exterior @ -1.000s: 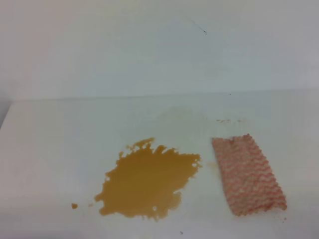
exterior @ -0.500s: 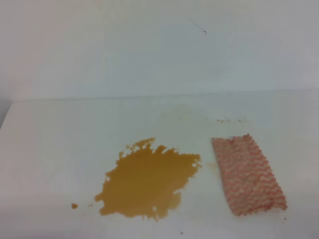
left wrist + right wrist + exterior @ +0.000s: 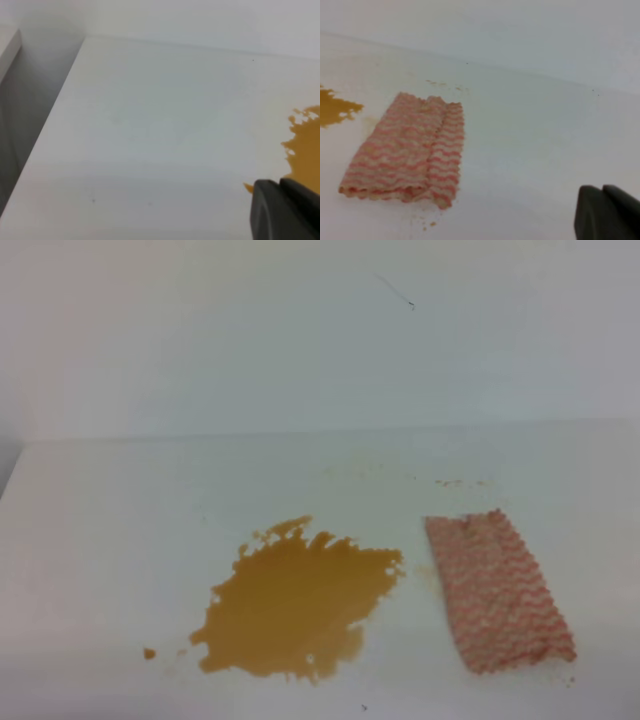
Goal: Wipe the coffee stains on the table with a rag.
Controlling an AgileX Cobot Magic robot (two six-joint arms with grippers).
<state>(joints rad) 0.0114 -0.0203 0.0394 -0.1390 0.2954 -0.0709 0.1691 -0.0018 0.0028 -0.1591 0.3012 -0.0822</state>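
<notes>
The stains spread as one orange-brown puddle on the table, with a tiny droplet just left of its lower edge. The rag lies flat to the puddle's right, near but apart from it, one long side folded over. Faint reddish specks sit behind the rag. The right gripper is low at the right wrist view's corner, well right of the rag, jaws together and holding nothing. The left gripper is beside the puddle's left edge; its jaw state cannot be told.

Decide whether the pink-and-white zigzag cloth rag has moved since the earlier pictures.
No. The pink-and-white zigzag cloth rag lies equally far right of the orange-brown coffee puddle.
</notes>
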